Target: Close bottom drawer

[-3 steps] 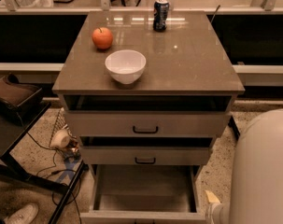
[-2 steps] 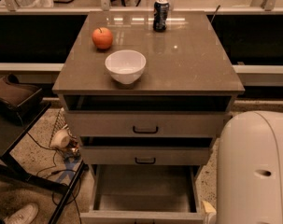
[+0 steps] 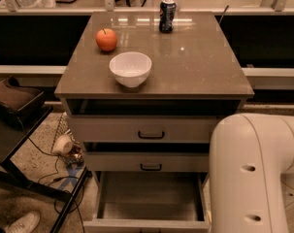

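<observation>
The bottom drawer [image 3: 149, 204] is pulled far out at the foot of the cabinet, and its inside looks empty. Its low front [image 3: 146, 224] lies along the lower picture edge, and its handle is not visible. Above it, the middle drawer [image 3: 151, 162] and the top drawer [image 3: 151, 129] stand slightly out, each with a black bar handle. A thick white arm link [image 3: 253, 178] fills the lower right and covers the right ends of the middle and top drawers. My gripper is out of view.
On the cabinet top [image 3: 200, 62] stand a white bowl [image 3: 130, 68], an apple [image 3: 106, 39] and a soda can [image 3: 167, 15]. A dark chair or stand [image 3: 15, 106] and cables [image 3: 64, 149] lie on the floor at the left. A shoe [image 3: 23, 223] is at the bottom left.
The white arm link has moved left and up, filling more of the lower right. The drawers, bowl, apple and can have not moved.
</observation>
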{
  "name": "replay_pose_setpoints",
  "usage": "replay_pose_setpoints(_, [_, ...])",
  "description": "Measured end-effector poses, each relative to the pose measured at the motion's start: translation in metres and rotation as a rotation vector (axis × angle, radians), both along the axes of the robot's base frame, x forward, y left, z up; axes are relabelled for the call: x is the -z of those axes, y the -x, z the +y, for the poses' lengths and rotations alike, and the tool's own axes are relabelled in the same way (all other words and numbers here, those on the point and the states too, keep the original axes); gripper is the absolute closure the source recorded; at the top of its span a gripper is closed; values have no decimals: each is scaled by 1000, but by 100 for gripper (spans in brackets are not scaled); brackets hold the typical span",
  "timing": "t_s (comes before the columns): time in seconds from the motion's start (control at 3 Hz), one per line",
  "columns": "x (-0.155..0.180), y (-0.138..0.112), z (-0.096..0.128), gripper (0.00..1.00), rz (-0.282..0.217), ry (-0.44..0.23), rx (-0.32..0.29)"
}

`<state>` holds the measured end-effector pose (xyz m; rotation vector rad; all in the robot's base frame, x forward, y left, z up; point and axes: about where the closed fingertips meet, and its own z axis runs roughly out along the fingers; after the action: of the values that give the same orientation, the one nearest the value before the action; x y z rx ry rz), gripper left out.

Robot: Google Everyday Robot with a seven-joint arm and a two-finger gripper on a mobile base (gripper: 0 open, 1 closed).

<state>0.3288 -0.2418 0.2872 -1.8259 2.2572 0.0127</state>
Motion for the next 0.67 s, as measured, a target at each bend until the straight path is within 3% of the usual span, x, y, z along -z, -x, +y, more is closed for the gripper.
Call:
replay_pose_setpoints(0.33, [38,7,1,0,50,-26,8])
replay_pose_setpoints(0.67, [80,5,5,18,72,-83,-6])
